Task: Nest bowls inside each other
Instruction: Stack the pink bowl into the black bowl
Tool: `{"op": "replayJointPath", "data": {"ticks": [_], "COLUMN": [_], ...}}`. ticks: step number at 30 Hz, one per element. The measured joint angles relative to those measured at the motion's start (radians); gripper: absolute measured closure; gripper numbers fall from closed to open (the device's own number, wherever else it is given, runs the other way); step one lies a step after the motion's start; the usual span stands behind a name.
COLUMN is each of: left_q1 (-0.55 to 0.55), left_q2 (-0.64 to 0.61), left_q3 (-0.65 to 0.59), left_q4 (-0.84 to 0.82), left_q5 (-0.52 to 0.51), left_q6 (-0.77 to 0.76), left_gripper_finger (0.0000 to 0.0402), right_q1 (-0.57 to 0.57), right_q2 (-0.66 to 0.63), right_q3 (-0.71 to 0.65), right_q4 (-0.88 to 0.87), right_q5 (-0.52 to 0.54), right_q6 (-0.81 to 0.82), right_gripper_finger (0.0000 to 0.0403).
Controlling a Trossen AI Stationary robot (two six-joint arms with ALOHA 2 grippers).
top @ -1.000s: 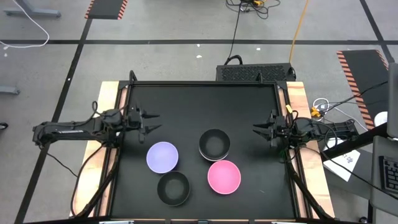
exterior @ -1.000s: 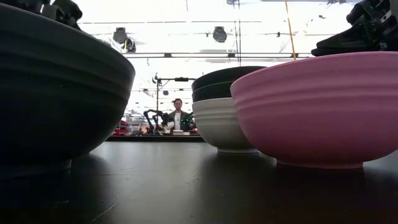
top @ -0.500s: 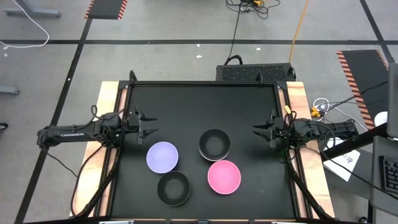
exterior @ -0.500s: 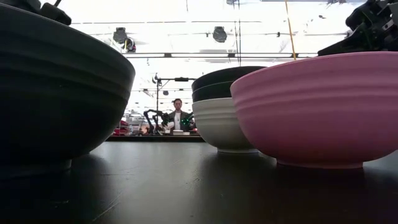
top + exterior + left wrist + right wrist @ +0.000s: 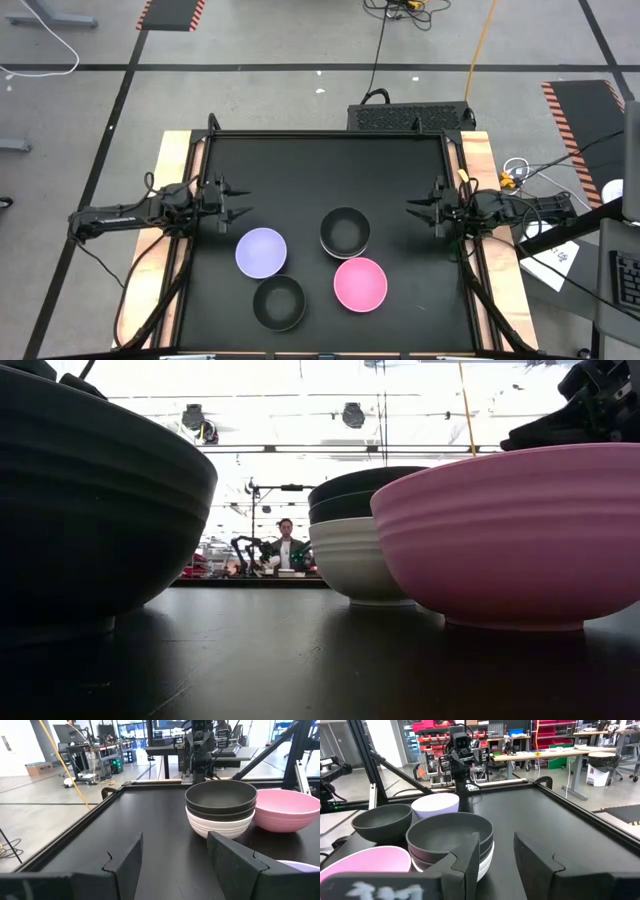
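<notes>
Left gripper (image 5: 243, 198), left-centre of the high view: jaws apart, empty. Lavender bowl (image 5: 261, 252) just below it; lone black bowl (image 5: 279, 302) lower centre. Stack (image 5: 345, 232), centre: two black bowls in a white one. Pink bowl (image 5: 360, 284) lower right of the stack.

Right gripper (image 5: 413, 207), right-centre: partly open, empty.

Risk: bowls crowd together; a pinch on a smooth rim may slip or nudge a neighbour.

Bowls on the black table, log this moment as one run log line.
stack: two black bowls in white bowl | loose: lavender bowl, black bowl, pink bowl | left end effector: open, empty, left edge | right end effector: open, empty, right edge
</notes>
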Motion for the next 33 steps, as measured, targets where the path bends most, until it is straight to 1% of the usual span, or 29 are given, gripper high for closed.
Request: {"op": "replayJointPath", "data": {"ticks": [3,5,8,10,15,20,28,33], "left_q1": [0.000,0.000,0.000,0.000,0.000,0.000,0.000,0.000], "left_q2": [0.000,0.000,0.000,0.000,0.000,0.000,0.000,0.001], "left_q3": [0.000,0.000,0.000,0.000,0.001,0.001,0.001,0.001], "left_q4": [-0.001,-0.003,-0.017,-0.021,-0.024,-0.023,-0.023,-0.023], "left_q5": [0.000,0.000,0.000,-0.001,-0.001,-0.001,-0.001,-0.001], "left_q6": [0.000,-0.001,-0.005,-0.015,-0.022,-0.017,-0.018,-0.018], "left_gripper_finger": [0.0176,0.0176,0.0176,0.0176,0.0176,0.0176,0.0176,0.0176], "right_q1": [0.000,0.000,0.004,0.013,0.043,0.086,0.188,0.240], "right_q2": [0.000,0.002,0.023,0.049,0.149,0.286,0.505,0.575], "right_q3": [0.000,0.000,0.000,0.002,0.041,0.096,0.240,0.299], "right_q4": [0.012,0.067,0.205,0.273,0.302,0.383,0.337,0.336], "right_q5": [-0.018,-0.095,-0.232,-0.284,-0.288,-0.288,-0.287,-0.276], "right_q6": [-0.019,-0.038,-0.037,-0.030,-0.050,-0.065,-0.113,-0.151], "right_gripper_finger": [0.0289,0.0289,0.0289,0.0289,0.0289,0.0289,0.0289,0.0289]}}
